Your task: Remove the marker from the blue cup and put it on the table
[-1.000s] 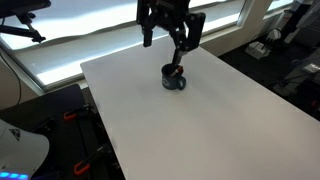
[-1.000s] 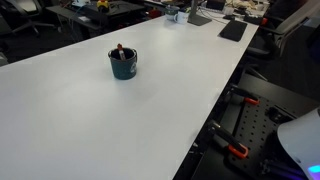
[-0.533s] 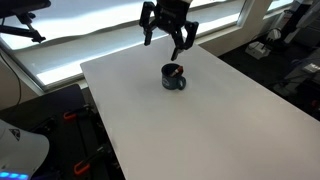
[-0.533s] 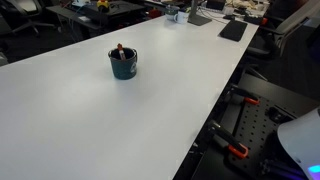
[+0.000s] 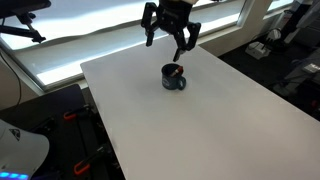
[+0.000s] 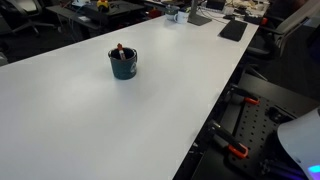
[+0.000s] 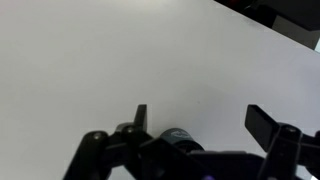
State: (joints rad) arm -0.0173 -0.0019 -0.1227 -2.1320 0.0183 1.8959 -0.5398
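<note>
Wide open and empty, the gripper (image 5: 168,42) hangs in the air above the cup (image 5: 174,78) and somewhat in front of it, away from the window, touching nothing. The cup stands upright on the white desk (image 5: 210,125), with bare surface all around it. The marker (image 6: 119,50) is inside the cup and leans against the rim, so its reddish top pokes up over the edge; that raised end is likely the only part that can be pinched without knocking the cup. In the wrist view the two fingers (image 7: 141,117) stand well apart with plain desk (image 7: 120,50) and the dark cup between them. The cup shows only at the bottom there, which suggests the gripper is not yet lined up over it. The removal has not begun, judging by the marker resting in the cup. The next move probably calls for shifting over the cup, coming down around the marker's top and closing. The light cup could tip or slide if a finger catches its rim.
</note>
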